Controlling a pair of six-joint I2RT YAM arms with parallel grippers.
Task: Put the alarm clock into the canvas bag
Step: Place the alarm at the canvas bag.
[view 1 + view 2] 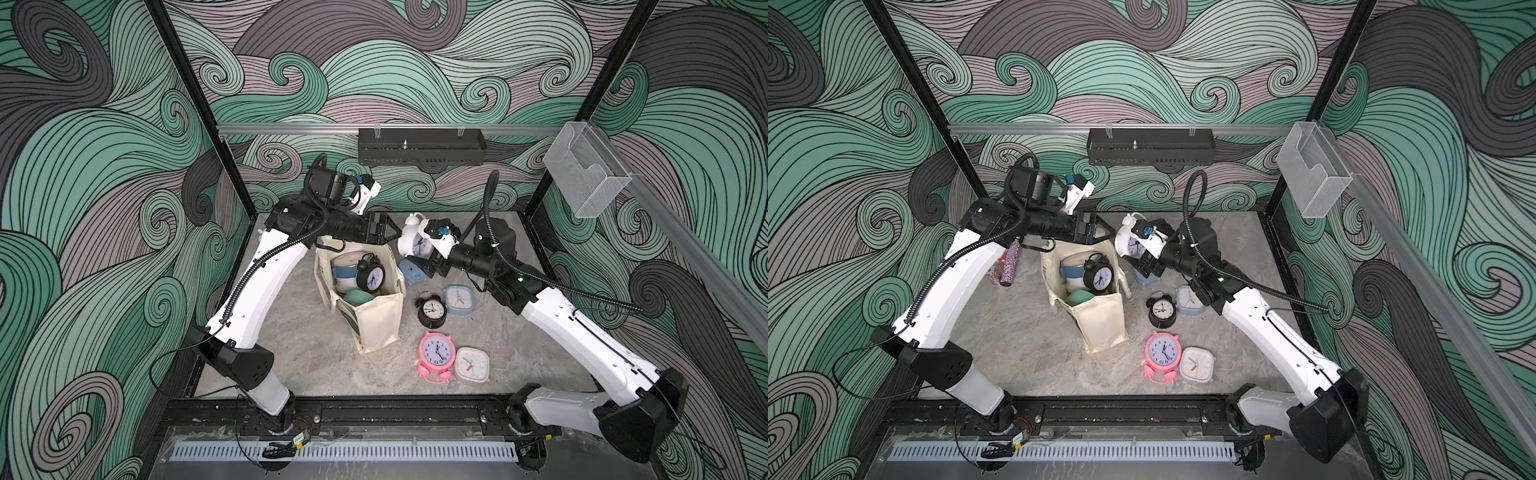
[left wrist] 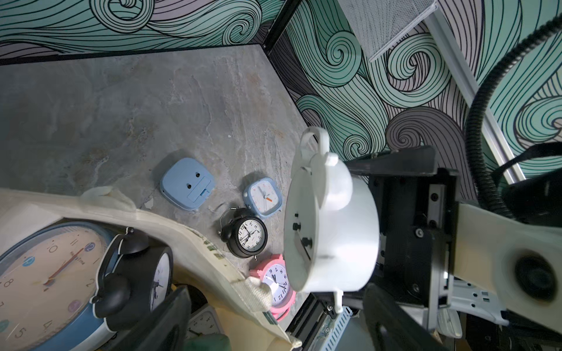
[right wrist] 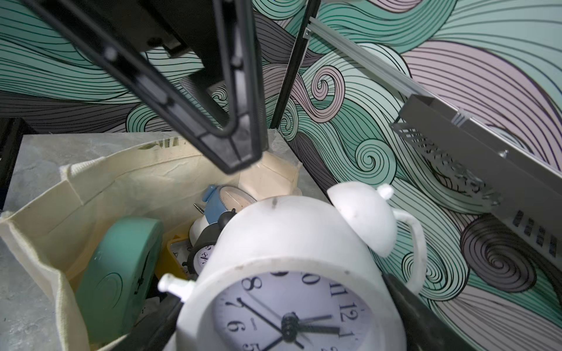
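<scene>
1. Swirl-printed green and grey walls enclose a grey marbled tabletop.
2. We note the canvas bag standing upright near the middle of the tabletop, mouth open. Inside it we see a black twin-bell clock, a round blue-rimmed clock and a green clock.
3. Right jaws are clenched on the white alarm clock, 1 finger on each side of its body. The clock hangs clear of the tabletop, just beside the bag's far right corner and outside the mouth.
4. Left jaws are spread wide and grasp nothing. In the left wrist view the bag's rim runs between them.
5. To the right of the bag we count 5 more clocks lying on the tabletop: a blue square clock face down, a black bell clock, a pale blue square clock, a pink clock and a white square clock.
</scene>
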